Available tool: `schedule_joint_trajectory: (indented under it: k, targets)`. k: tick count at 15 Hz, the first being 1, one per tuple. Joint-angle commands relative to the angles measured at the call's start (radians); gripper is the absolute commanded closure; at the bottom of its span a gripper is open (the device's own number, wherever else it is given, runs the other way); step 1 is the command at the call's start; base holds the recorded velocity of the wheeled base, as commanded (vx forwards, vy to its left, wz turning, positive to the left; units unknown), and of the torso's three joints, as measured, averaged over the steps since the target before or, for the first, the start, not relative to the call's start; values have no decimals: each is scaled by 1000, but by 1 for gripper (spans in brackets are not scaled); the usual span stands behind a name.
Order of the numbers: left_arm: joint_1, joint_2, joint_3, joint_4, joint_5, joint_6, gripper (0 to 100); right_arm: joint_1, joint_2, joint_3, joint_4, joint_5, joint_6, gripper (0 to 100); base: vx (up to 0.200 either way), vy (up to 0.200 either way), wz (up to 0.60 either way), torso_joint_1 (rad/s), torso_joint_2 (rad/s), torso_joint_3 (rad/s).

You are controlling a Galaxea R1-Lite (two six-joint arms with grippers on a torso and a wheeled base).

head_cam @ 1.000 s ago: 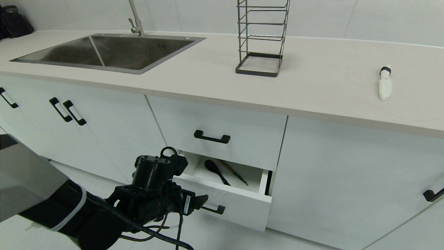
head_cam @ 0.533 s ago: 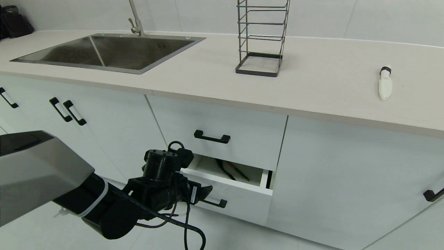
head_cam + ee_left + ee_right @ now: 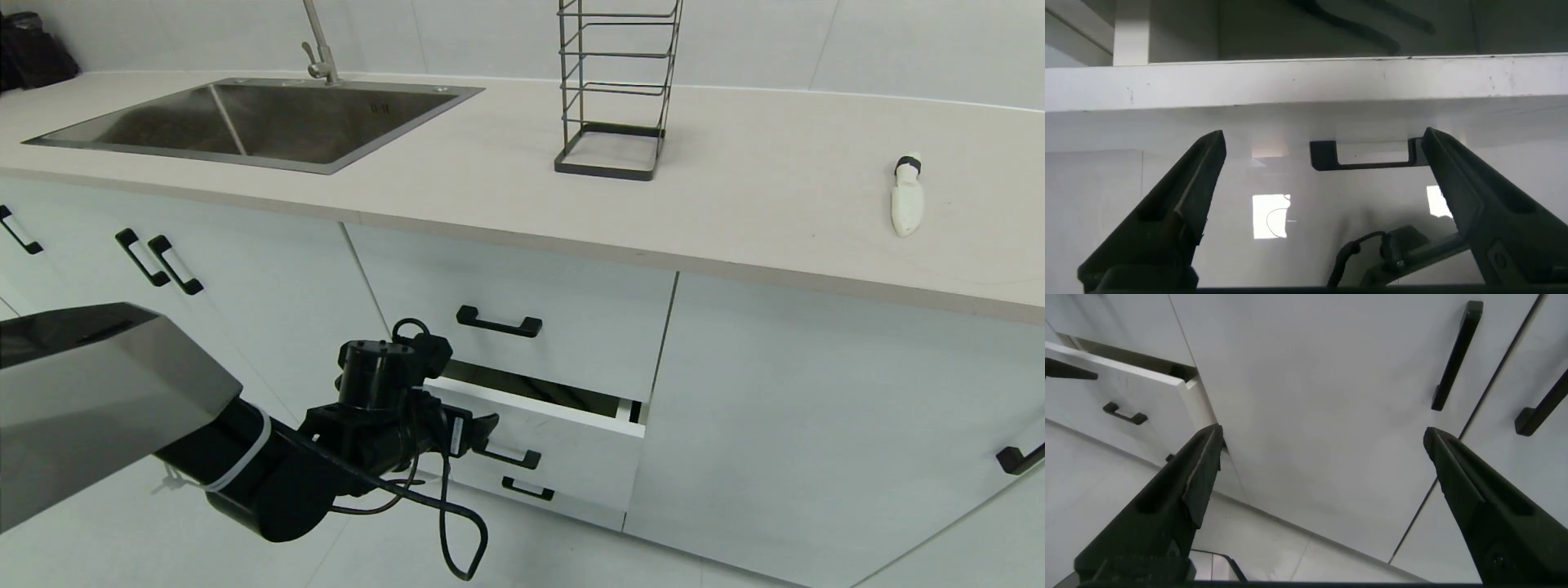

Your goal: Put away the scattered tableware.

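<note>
The middle white drawer (image 3: 563, 433) stands out only a narrow gap from the cabinet. My left gripper (image 3: 483, 434) is at its front, by the black handle (image 3: 513, 458). In the left wrist view the gripper (image 3: 1323, 188) is open, its fingers wide on either side of the handle (image 3: 1368, 153), and dark utensils (image 3: 1360, 20) lie inside the drawer behind the front panel (image 3: 1290, 77). A white tool with a black band (image 3: 906, 200) lies on the counter at the right. My right gripper (image 3: 1323, 482) is open and holds nothing, facing a cabinet door.
A wire rack (image 3: 614, 90) stands at the counter's middle back, and a steel sink (image 3: 261, 118) is at the left. Another closed drawer handle (image 3: 499, 322) is above, one more (image 3: 527, 488) below. Black door handles (image 3: 1456, 355) are near my right gripper.
The drawer has slid inward from well open to a narrow gap, with my left gripper moving along at its handle. The spoon and chopsticks inside now show only partly and dimly in the head view.
</note>
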Motion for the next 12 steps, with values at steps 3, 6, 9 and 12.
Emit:
schedule_joint_trajectory:
  k: [3,6,9,12]
  targets:
    - [2,11,-23,-11,-5,15,0,0,2,0,-1,0,0,0,0,0,0,0,0,0]
    - [2,28,-59,-16,-8,19,0,0,2,0,-1,0,0,0,0,0,0,0,0,0]
    - [2,42,-95,-17,-7,19,0,0,2,0,-1,0,0,0,0,0,0,0,0,0]
    - [2,46,-115,-17,-8,19,0,0,2,0,-1,0,0,0,0,0,0,0,0,0]
